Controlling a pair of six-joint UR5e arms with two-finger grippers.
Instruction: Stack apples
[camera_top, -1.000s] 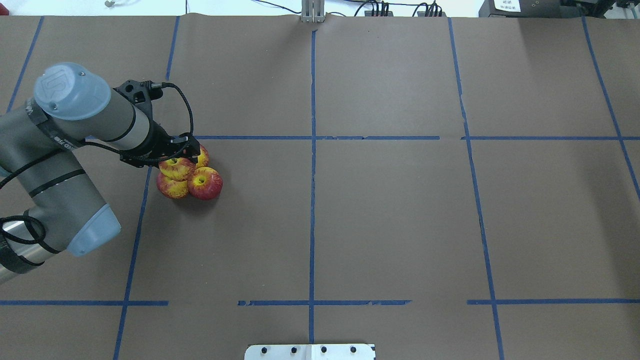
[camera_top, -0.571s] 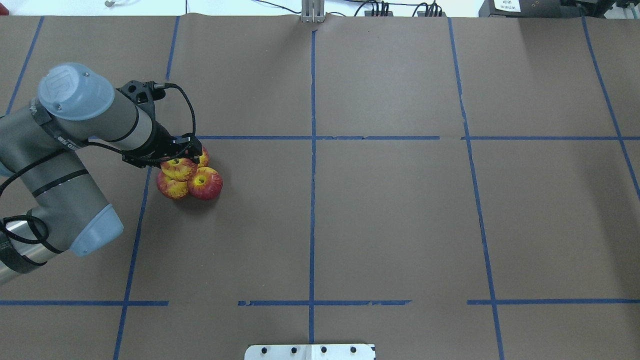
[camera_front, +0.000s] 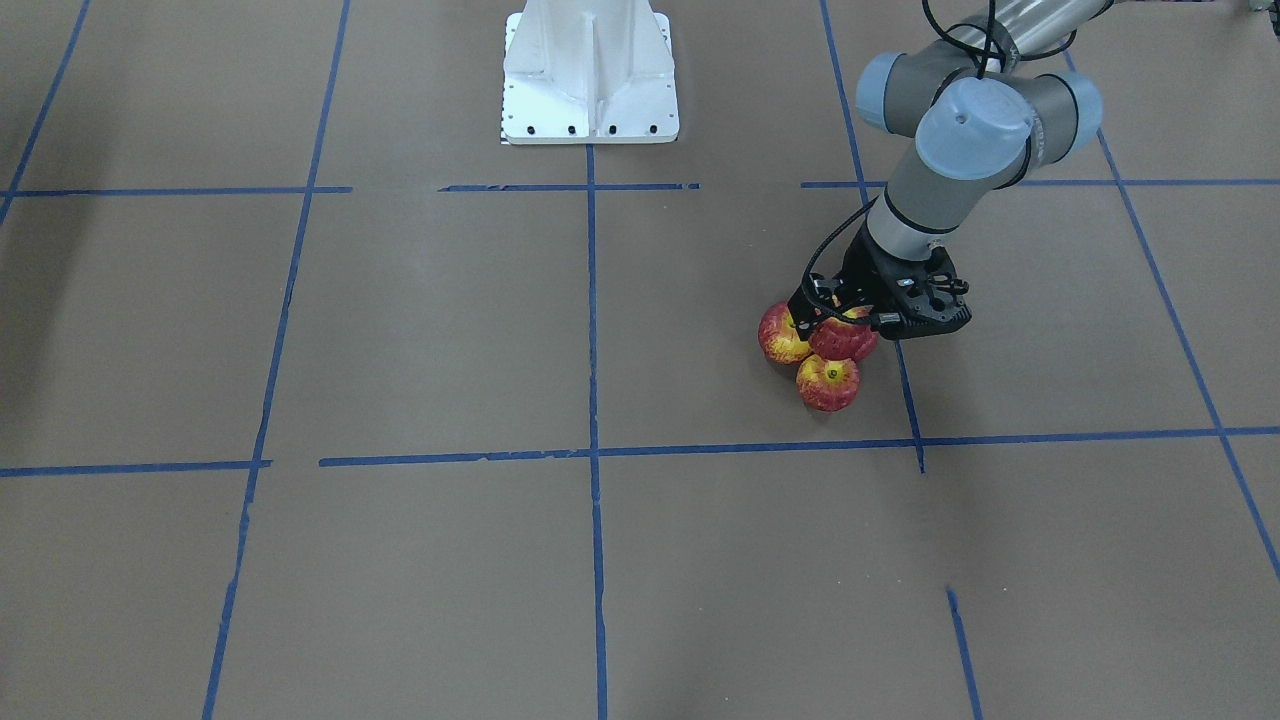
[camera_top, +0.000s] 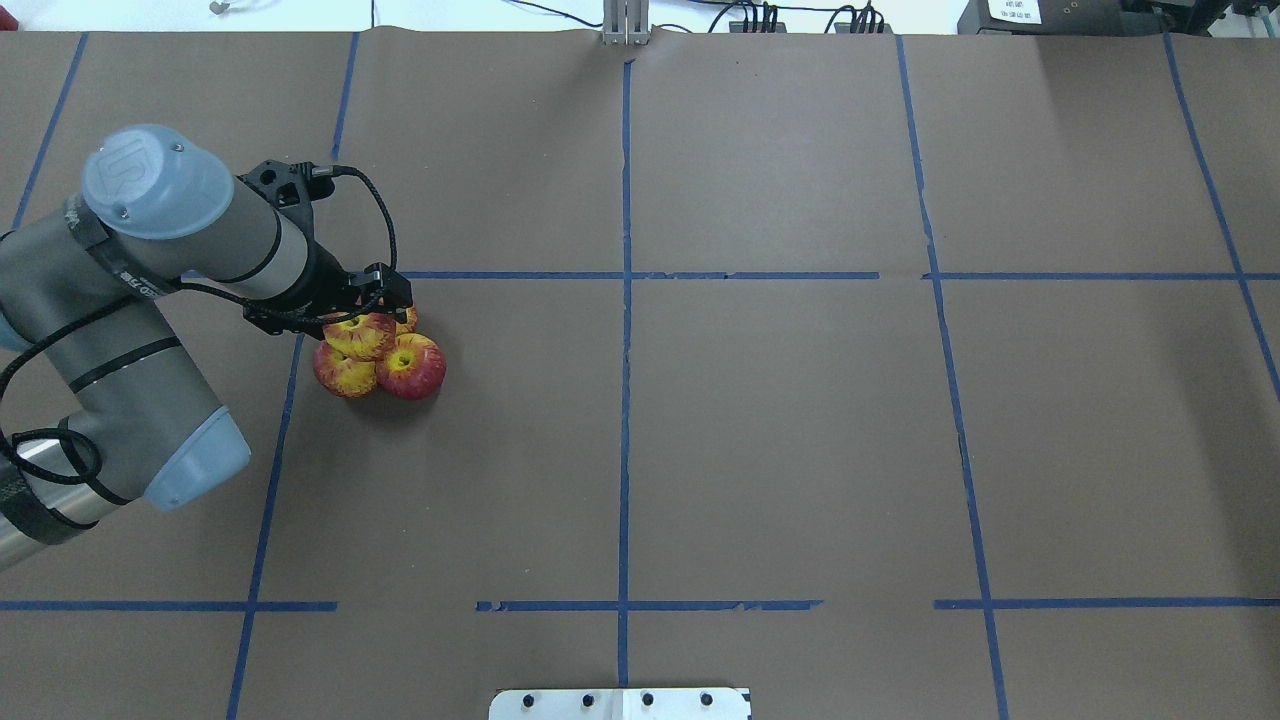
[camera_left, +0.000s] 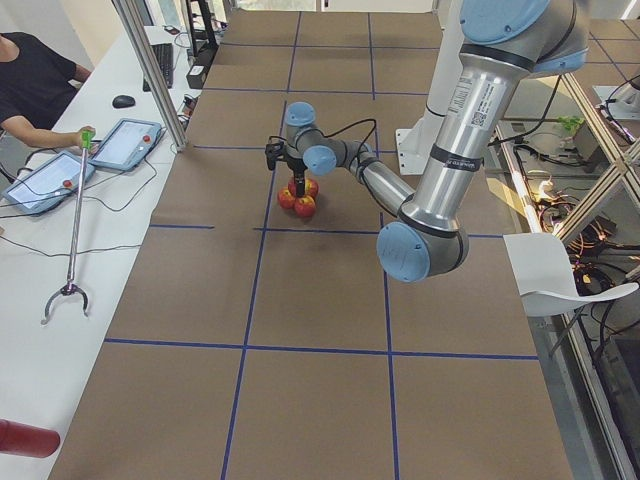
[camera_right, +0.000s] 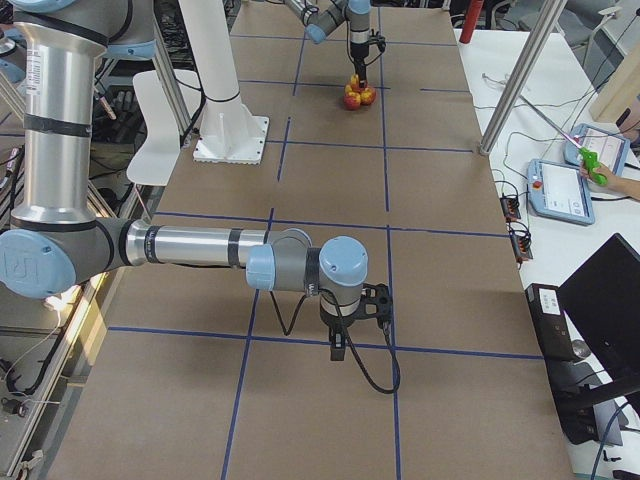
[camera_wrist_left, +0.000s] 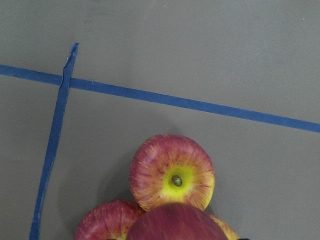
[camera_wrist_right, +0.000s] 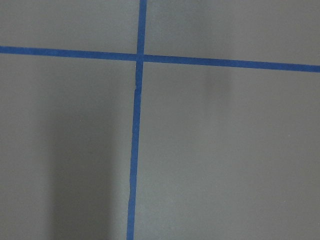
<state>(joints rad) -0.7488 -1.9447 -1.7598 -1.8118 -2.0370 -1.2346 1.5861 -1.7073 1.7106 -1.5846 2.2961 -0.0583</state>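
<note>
Three red-and-yellow apples lie in a tight cluster on the brown table: one at the front left (camera_top: 344, 374), one at the front right (camera_top: 411, 367) and one at the back (camera_top: 407, 320), half hidden. A fourth apple (camera_top: 360, 336) sits on top of them, and my left gripper (camera_top: 366, 316) is opening over it. The front-facing view shows the top apple (camera_front: 846, 340) under the left gripper (camera_front: 842, 322). The left wrist view shows it blurred at the bottom edge (camera_wrist_left: 175, 224) above a lower apple (camera_wrist_left: 172, 172). My right gripper (camera_right: 339, 350) hangs above bare table far from the apples; I cannot tell if it is open or shut.
Blue tape lines (camera_top: 625, 300) divide the brown table into squares. The white robot base plate (camera_front: 590, 75) stands at the robot's edge. A side table with tablets (camera_left: 128, 142), a grabber stick (camera_left: 75, 225) and an operator (camera_left: 30, 75) lie beyond the far edge.
My left gripper has opened wider over the top apple. The three lower apples have not moved.
</note>
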